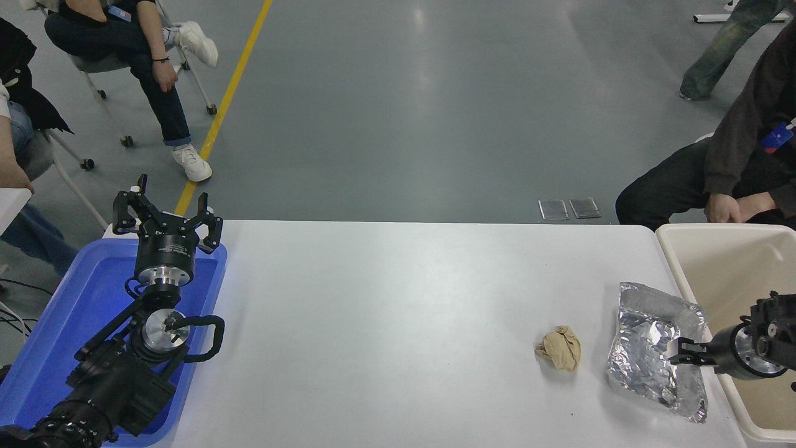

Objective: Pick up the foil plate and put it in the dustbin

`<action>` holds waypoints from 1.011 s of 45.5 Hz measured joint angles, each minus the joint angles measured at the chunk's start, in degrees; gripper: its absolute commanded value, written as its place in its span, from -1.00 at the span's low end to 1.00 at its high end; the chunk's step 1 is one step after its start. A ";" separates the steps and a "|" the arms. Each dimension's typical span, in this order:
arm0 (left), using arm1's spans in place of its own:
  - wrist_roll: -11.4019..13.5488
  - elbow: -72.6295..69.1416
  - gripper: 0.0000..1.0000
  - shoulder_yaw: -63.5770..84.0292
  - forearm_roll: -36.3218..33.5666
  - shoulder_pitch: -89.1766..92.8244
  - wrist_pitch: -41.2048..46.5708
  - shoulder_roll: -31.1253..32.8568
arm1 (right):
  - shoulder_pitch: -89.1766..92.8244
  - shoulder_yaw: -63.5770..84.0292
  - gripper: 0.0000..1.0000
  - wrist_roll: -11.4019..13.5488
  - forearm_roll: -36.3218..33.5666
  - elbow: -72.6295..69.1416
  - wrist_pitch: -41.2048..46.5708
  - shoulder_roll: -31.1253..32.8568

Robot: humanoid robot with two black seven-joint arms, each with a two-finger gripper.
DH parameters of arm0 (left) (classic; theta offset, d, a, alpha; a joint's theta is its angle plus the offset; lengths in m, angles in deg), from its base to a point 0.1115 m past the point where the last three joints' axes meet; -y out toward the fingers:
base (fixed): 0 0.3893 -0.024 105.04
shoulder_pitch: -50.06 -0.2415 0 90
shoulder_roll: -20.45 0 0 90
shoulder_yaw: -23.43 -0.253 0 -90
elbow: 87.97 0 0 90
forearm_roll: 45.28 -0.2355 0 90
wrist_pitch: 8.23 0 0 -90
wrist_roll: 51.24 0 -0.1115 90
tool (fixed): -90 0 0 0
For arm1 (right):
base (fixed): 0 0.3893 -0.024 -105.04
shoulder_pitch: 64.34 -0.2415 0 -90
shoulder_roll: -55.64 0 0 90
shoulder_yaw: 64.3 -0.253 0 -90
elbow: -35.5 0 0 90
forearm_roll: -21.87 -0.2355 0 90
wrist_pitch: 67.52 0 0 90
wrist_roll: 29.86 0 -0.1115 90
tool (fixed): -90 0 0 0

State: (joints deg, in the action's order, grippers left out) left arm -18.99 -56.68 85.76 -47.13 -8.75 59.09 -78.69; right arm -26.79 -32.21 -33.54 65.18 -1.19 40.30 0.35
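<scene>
The foil plate (647,351) is a shiny, crinkled silver tray lying at the table's right end, close to the right edge. The dustbin (727,261) is a large cream tub standing just right of the table. My right gripper (679,356) comes in from the right edge across the bin's rim, and its tip is low over the plate's right half, at or just above the foil. My left gripper (166,214) is parked open and empty over the far end of the blue tray.
A small tan crumpled paper ball (559,348) lies just left of the foil plate. A shallow blue tray (56,323) sits at the table's left end under my left arm. A person (740,168) sits behind the dustbin, and other people sit at the far left.
</scene>
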 measured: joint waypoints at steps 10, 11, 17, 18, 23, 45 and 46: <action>0.00 0.00 0.98 0.01 0.00 0.00 0.00 0.00 | -0.05 -0.45 -1.00 0.10 -0.05 0.51 -0.45 -0.35; 0.00 0.00 0.98 0.01 0.00 0.00 0.00 0.00 | -0.18 -0.49 -1.00 0.11 -0.05 0.51 -0.47 -0.35; 0.00 0.00 0.98 0.01 0.00 0.00 0.00 0.00 | -0.70 -0.58 -1.00 0.13 -0.06 0.20 -0.44 -0.01; 0.00 0.01 0.98 0.01 0.00 0.00 0.00 0.00 | -0.96 -0.60 -1.00 0.13 -0.06 0.04 -0.35 0.20; 0.00 0.01 0.98 0.00 0.00 0.01 0.00 0.00 | -2.65 -0.59 -1.00 0.13 -0.06 -1.49 -0.02 1.90; -0.09 0.03 0.98 -0.02 0.00 0.01 0.00 -0.01 | -38.24 15.11 -1.00 2.29 3.71 -24.44 7.32 14.06; -0.09 0.03 0.98 -0.02 0.00 0.01 0.00 0.00 | -40.50 16.57 -1.00 2.33 3.77 -25.38 7.69 14.03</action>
State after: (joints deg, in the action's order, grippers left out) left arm -19.08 -56.64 85.74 -47.13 -8.74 59.09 -78.69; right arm -67.29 -15.64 -31.21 68.94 -26.57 47.99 14.38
